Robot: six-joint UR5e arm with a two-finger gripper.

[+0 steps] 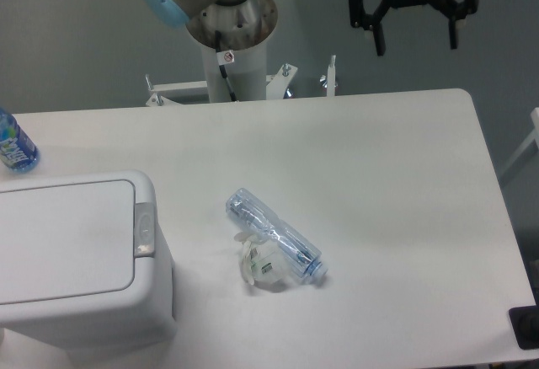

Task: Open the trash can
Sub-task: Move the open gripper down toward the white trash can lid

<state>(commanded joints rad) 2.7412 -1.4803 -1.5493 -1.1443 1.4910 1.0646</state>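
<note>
While the gripper [416, 39] is hanging up at the top right of the shot, past the far edge of the bench [379, 184], its two dark fingers are pointing down and spread apart with nothing between them. It's not touching anything.

The trash can [72, 259] is sitting way over on the opposite side, at the bottom left corner of the bench, so it's well apart from the gripper, pretty much diagonally across the whole surface. It's a big white boxy thing with rounded corners, and its flat lid is lying closed. The little grey latch [145, 229] is showing on the right-hand edge of the lid, facing toward the middle of the bench.

Between the two, roughly mid-bench, a crushed clear plastic bottle [276, 236] is lying on its side at an angle, and some crumpled clear wrapper-ish scrap [257, 264] is sitting right against its lower left side. Can't really tell what that scrap is.

Over at the left edge, behind the trash can, a blue bottle [14, 143] is peeking into the frame, partly cut off. The arm's white base column [234, 49] is standing behind the far edge of the bench, with a light blue joint cap [164, 2] showing up top.
</note>
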